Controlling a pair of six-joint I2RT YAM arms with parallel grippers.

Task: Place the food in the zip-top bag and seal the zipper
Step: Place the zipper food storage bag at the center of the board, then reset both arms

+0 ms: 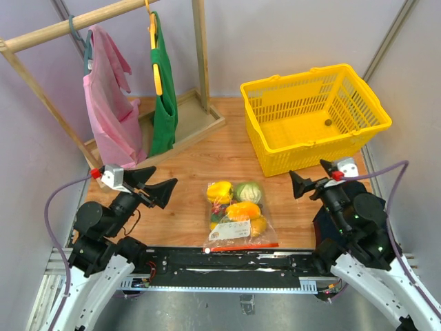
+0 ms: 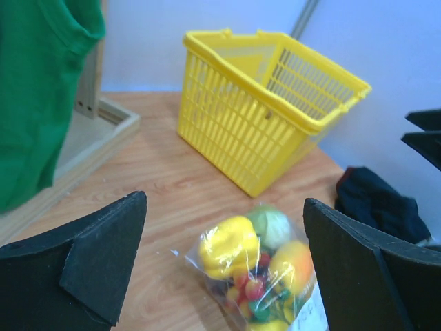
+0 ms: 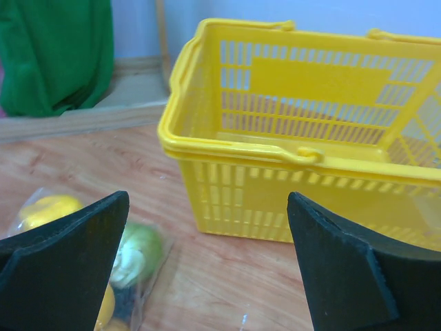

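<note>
Crinkly clear plastic, so we expect the zip-top bag [image 1: 238, 219], lying on the bench [image 1: 193, 165] between both arms with the food [image 1: 242, 209] inside, to be light, slippery, floppy, best pinched at the red-orange zipper [image 1: 241, 245] on its near edge; left tool [image 1: 162, 181] and right tool [image 1: 307, 178] gape wide, empty.

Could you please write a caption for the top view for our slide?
Filled bag rests between open left gripper and open right gripper; basket behind.

Pale lilac walls [image 1: 289, 34] enclose a wood-grain tabletop [image 1: 189, 169]. At the far left stands a wooden clothes rack [image 1: 201, 55] hung with a pink garment [image 1: 109, 114] and a green garment [image 1: 164, 103]. A yellow basket [image 1: 313, 117] sits at the far right.
</note>
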